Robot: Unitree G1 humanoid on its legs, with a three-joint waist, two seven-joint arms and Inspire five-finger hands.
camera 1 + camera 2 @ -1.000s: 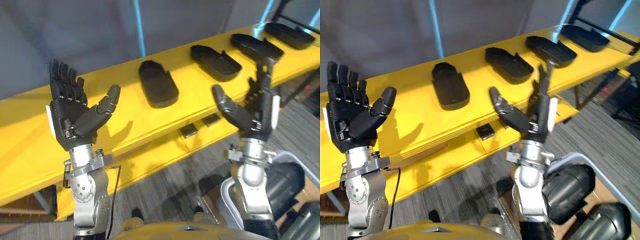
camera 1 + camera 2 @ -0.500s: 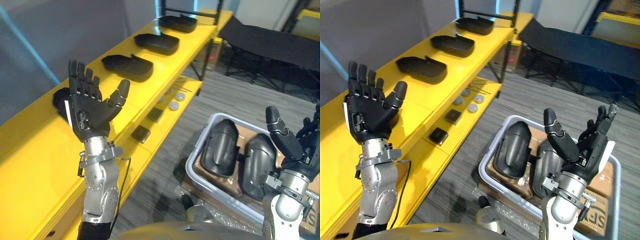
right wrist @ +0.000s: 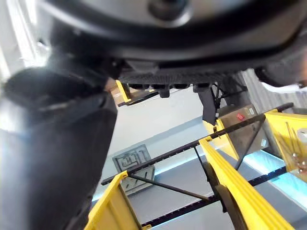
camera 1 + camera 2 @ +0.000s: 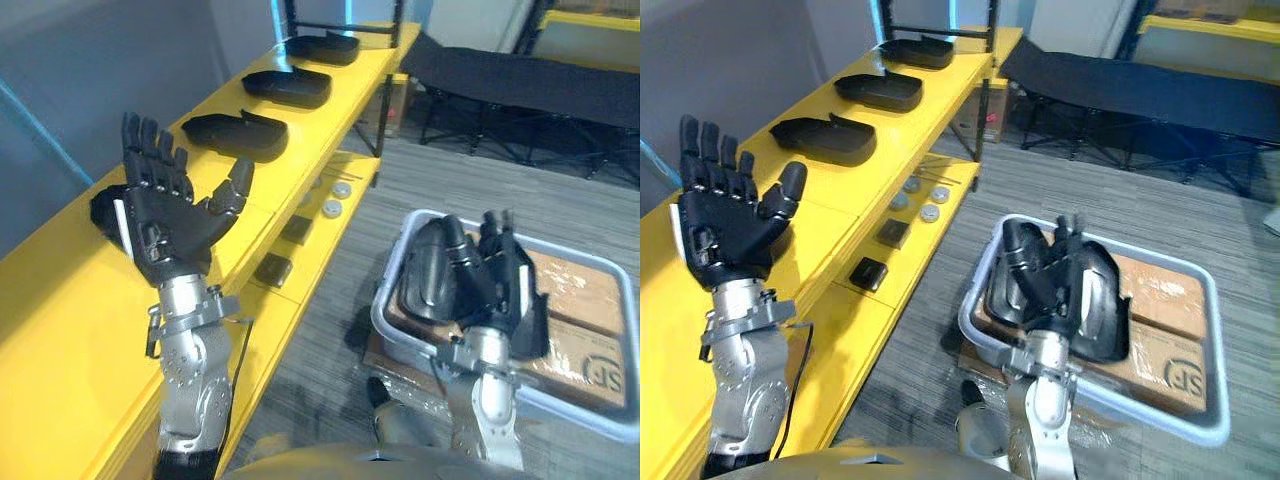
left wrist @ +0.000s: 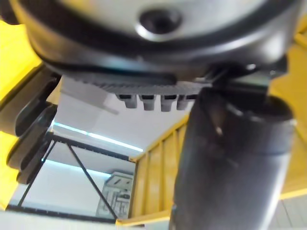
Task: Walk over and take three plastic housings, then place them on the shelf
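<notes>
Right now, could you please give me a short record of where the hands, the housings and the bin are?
Left hand: open, empty, raised over the yellow shelf
Right hand: open, empty, raised in front of the grey bin
Housings on shelf: a row along its top
Housings in bin: black, partly behind the right hand
Lower shelf: small discs and dark blocks

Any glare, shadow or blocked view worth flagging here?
Left eye view: the raised left hand hides part of the nearest plastic housing on the yellow shelf. Right eye view: the right hand covers housings in the grey bin. Wrist views: bright backlight behind dark hands.
</notes>
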